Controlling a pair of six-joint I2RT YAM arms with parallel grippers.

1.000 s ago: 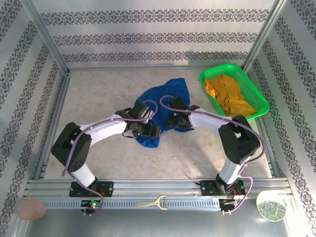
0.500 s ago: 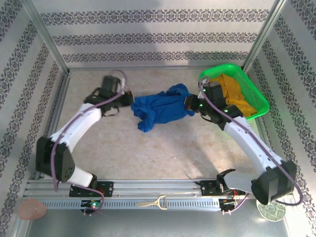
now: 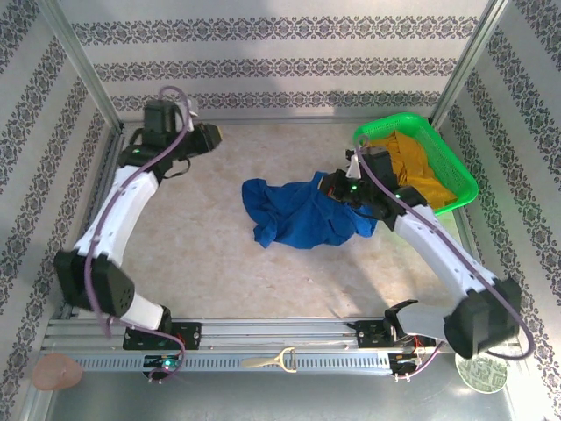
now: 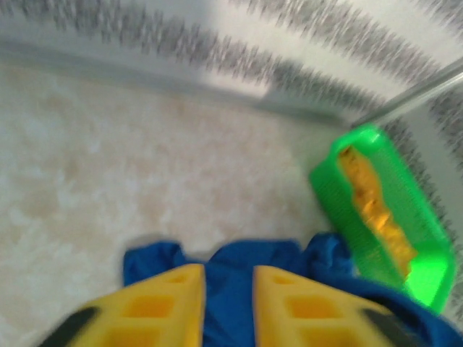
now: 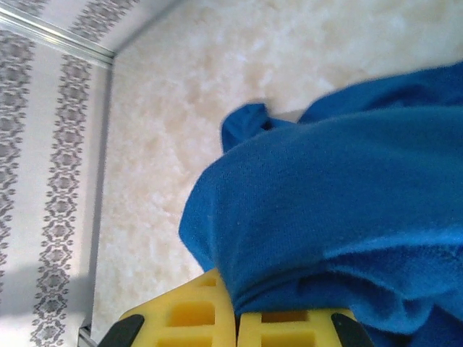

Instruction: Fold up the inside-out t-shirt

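Flattening the inside-out t-shirt [image 3: 298, 215], bunched on the worktop [image 3: 210, 263] and clamped by the right claw [image 3: 337, 186], is best served if its opposite edge is taken by the left claw [image 3: 209, 139], slightly parted, empty.

No text, label, brand or number can be read in any view. The t-shirt [image 3: 302, 215] shows plain blue cloth. The wall strips [image 3: 263, 67] carry an ornamental pattern, not letters. The round disc [image 3: 480, 368] at the near right corner is too small and blurred to read any marking.
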